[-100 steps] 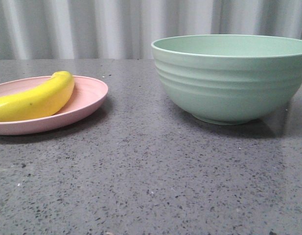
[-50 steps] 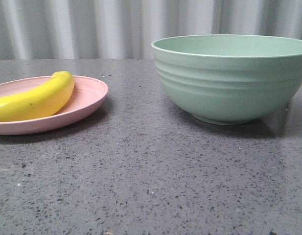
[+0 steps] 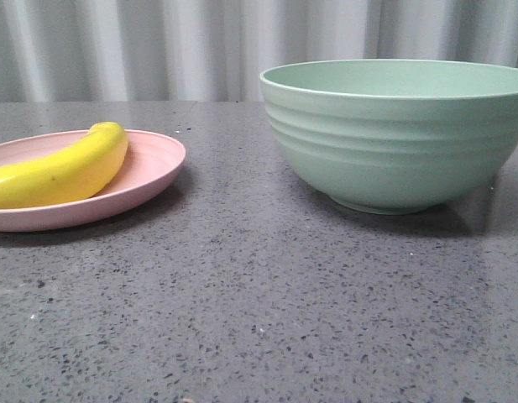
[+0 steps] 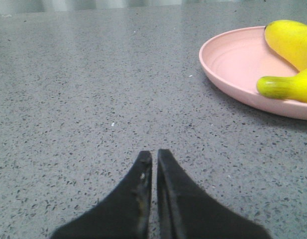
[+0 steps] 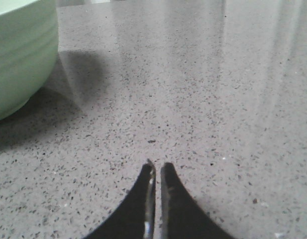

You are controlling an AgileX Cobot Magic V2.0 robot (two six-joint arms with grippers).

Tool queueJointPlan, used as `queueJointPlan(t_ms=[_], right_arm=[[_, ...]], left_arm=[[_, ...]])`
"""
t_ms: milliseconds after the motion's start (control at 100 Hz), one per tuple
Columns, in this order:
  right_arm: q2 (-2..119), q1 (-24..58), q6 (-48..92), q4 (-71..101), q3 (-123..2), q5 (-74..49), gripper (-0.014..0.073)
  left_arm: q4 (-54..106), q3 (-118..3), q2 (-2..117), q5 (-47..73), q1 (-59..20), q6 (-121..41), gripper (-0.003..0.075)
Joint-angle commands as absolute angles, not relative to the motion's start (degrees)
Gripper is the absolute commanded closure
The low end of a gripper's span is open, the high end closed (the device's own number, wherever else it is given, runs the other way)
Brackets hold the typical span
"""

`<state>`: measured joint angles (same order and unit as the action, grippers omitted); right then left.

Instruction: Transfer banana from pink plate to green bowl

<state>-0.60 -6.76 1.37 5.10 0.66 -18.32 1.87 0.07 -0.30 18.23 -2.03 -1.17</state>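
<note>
A glossy yellow banana (image 3: 61,172) lies along the pale pink plate (image 3: 154,164) at the left of the table. The ridged mint-green bowl (image 3: 393,134) stands at the right; its inside is partly seen in the front view. Neither gripper shows in the front view. In the left wrist view my left gripper (image 4: 154,154) is shut with nothing held, low over bare table, well apart from the pink plate (image 4: 233,55) and the banana (image 4: 292,45). My right gripper (image 5: 157,167) is shut and holds nothing, over bare table beside the green bowl (image 5: 21,55).
The table (image 3: 259,311) is dark grey speckled stone. A pale pleated curtain (image 3: 158,46) hangs behind its far edge. A stretch of bare table separates plate and bowl.
</note>
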Motion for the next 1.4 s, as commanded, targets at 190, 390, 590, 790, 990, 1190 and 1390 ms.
queueJointPlan(t_ms=[190, 390, 590, 790, 990, 1190, 1390], right_arm=[[-1.89, -7.09, 1.44, 4.41, 1.76, -8.85, 0.0657], [-1.89, -7.09, 1.44, 6.31, 1.76, -6.94, 0.0657], [-1.89, -7.09, 1.44, 7.36, 1.76, -1.33, 0.0657], [-1.89, -7.09, 1.44, 7.36, 1.76, -0.68, 0.0657], [-1.89, -7.09, 1.44, 7.36, 1.76, -0.59, 0.0657], [-1.89, -7.09, 1.44, 7.36, 1.16, -0.97, 0.0657], [-1.89, -7.09, 1.44, 7.36, -0.19, -2.66, 0.0657]], left_arm=[[0.81, 0.54, -1.92, 12.98, -2.10, -0.70, 0.0741], [0.81, 0.54, -1.92, 12.25, -2.10, -0.70, 0.0741], [0.81, 0.54, -1.92, 8.63, -2.10, -0.70, 0.0741], [0.81, 0.54, -1.92, 2.63, -2.10, -0.70, 0.0741], [0.93, 0.54, -1.92, -2.71, -2.10, -0.70, 0.0741], [0.93, 0.15, -1.92, -7.51, -2.10, -0.70, 0.0741], [1.90, 0.01, -1.92, -7.26, -2.10, -0.70, 0.0741]])
